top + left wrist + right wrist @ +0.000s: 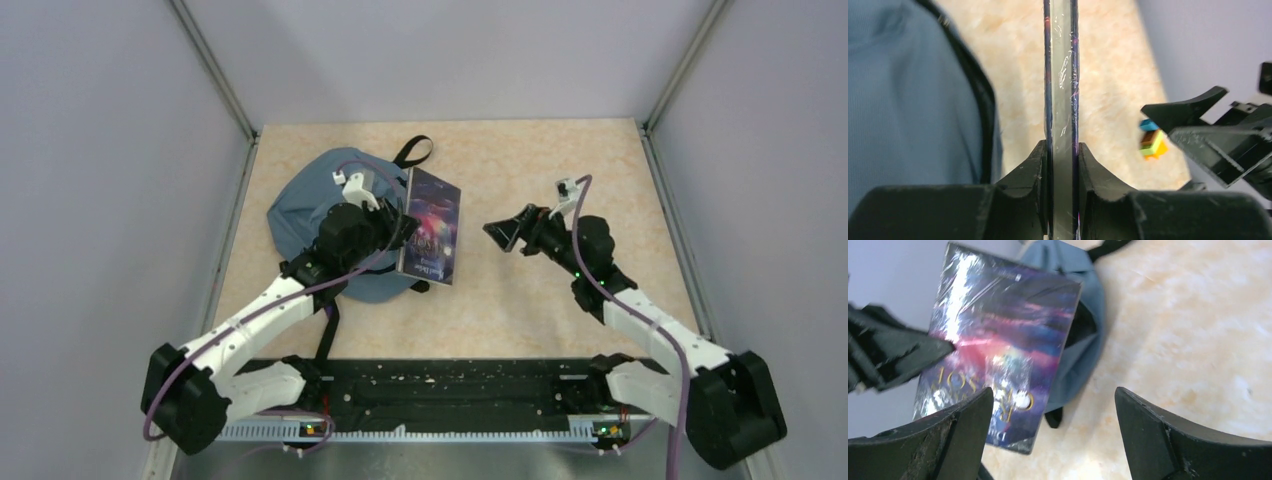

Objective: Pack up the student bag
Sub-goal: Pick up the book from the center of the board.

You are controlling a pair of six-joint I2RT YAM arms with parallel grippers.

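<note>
The left gripper (1062,150) is clamped on the edge of a shrink-wrapped book (432,225), holding it at the right rim of the student bag (300,205). The bag lies left of centre on the table (560,300). The right gripper (503,233) stands wide, apart from the book.

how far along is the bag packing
Early. Done: the left gripper is shut on the book. In hand: the book is held beside the student bag; the right gripper is open and empty. Left: getting the book into the bag.
</note>
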